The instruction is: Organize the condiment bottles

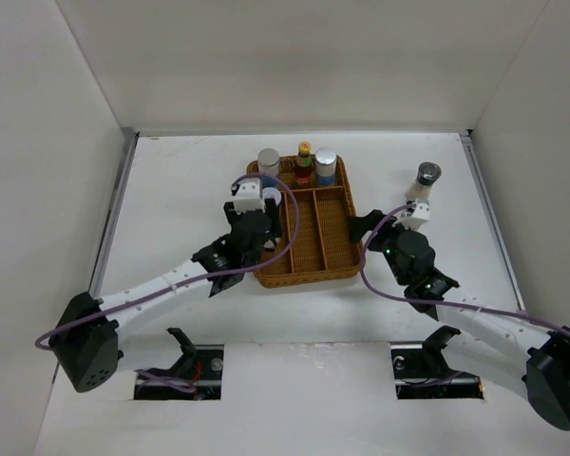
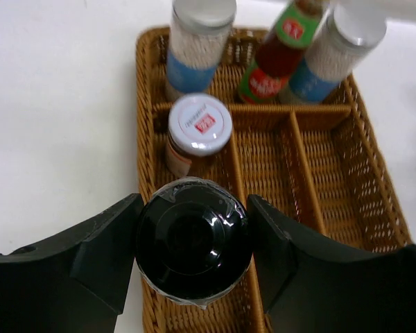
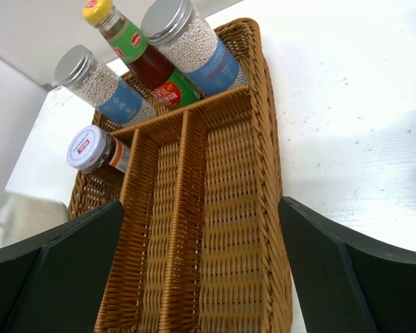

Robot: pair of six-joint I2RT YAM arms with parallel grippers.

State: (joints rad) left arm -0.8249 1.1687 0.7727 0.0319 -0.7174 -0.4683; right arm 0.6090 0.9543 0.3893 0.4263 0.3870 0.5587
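Across a white tabletop, left robot arm and right robot arm reaching from the near edge toward a brown wicker divided tray at centre. Right gripper spread wide and empty, pointed at the tray's right side. Left gripper clamped on a black-capped round jar, upright at the near end of the tray's leftmost long compartment. Just behind it in the same compartment, a white-lidded jar with red label. Lined up in the back cross compartment: a silver-lidded white shaker with blue label, a yellow-capped brown sauce bottle, a second silver-lidded shaker. Out on the tabletop right of the tray, near the right gripper, one black-capped shaker. Step in hand, by the look of it: setting the black-capped jar into its slot. Contact between jar base and tray floor hidden. Next move, most likely: lower until seated, release, then lift straight up, clear of the white-lidded jar.
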